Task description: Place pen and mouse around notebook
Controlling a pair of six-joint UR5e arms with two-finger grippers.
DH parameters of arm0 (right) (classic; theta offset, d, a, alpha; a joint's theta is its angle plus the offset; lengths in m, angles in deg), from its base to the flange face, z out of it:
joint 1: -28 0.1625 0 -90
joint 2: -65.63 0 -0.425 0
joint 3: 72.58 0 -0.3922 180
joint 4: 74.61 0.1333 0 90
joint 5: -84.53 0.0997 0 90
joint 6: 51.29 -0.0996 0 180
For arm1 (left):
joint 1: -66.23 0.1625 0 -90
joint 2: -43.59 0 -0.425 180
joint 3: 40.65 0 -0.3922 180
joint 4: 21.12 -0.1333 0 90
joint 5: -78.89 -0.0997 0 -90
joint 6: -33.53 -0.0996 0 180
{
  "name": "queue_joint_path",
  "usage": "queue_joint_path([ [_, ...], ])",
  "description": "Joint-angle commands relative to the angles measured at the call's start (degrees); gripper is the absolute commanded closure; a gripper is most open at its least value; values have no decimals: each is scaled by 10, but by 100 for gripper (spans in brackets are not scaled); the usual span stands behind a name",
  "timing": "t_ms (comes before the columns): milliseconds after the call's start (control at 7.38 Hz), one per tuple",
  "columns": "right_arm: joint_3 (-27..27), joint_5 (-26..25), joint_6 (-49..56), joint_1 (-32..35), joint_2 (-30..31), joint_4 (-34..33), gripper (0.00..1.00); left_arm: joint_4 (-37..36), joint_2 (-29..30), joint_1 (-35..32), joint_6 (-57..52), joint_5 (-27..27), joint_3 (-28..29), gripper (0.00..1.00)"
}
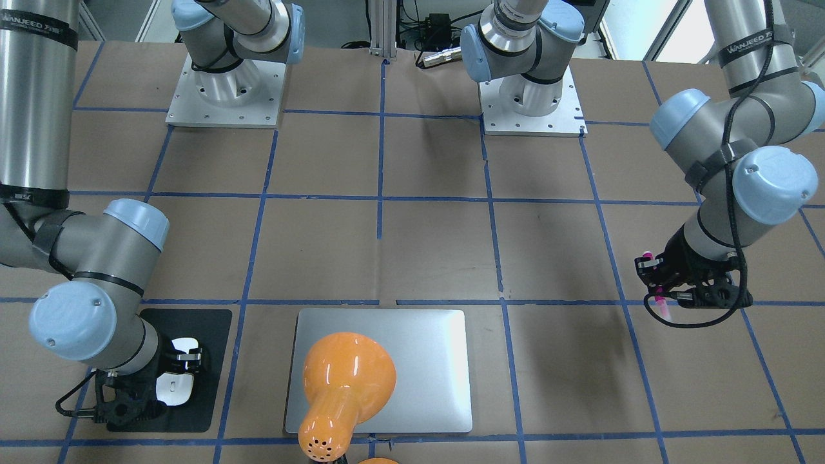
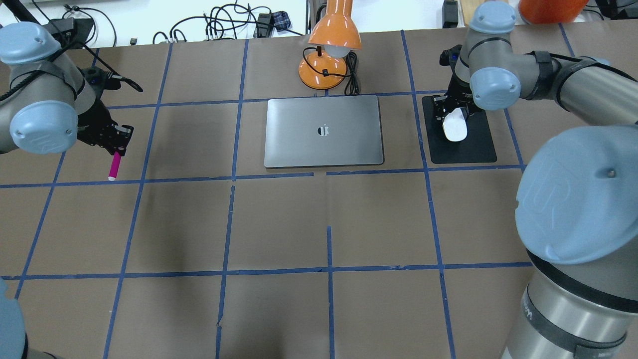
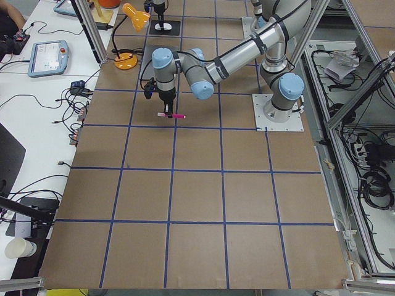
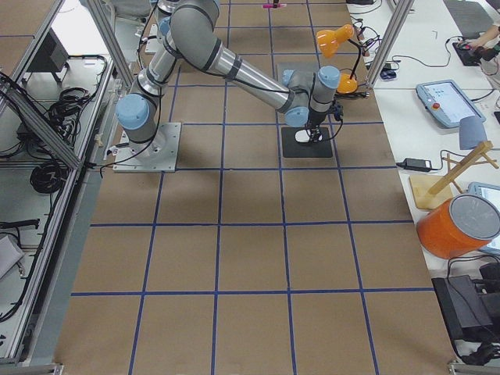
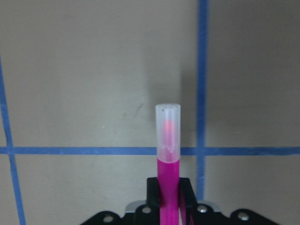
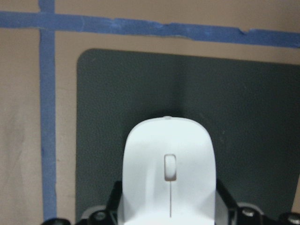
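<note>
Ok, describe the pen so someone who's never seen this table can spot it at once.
Start at the big silver-grey notebook by the orange lamp, then look to the robot's left side, where the left hand grips the pen. It is a slim bright-pink stick with a pale translucent cap end, the only pink thing around.

The desk [image 2: 279, 224] (brown, gridded with blue tape) bears the notebook [image 2: 299, 134], a black mat [image 2: 473, 147] just beside it, and an orange lamp [image 2: 311, 75] near it.
</note>
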Motion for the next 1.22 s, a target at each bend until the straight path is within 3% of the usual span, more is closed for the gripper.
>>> queue_joint_path([
  [0, -3, -5, 7, -1, 0, -1, 40, 21, -15, -40, 59, 21, 6, 100],
  [136, -2, -5, 6, -1, 1, -1, 19, 36, -25, -71, 121, 45, 7, 100],
  [407, 7, -4, 1, -1, 6, 2, 0, 39, -37, -115, 254, 93, -2, 100],
  [678, 20, -5, -2, -2, 23, 14, 0, 39, -39, -153, 369, 94, -7, 100],
  [1085, 67, 4, -45, 8, 145, 204, 0, 28, -27, -266, 656, 94, -25, 100],
])
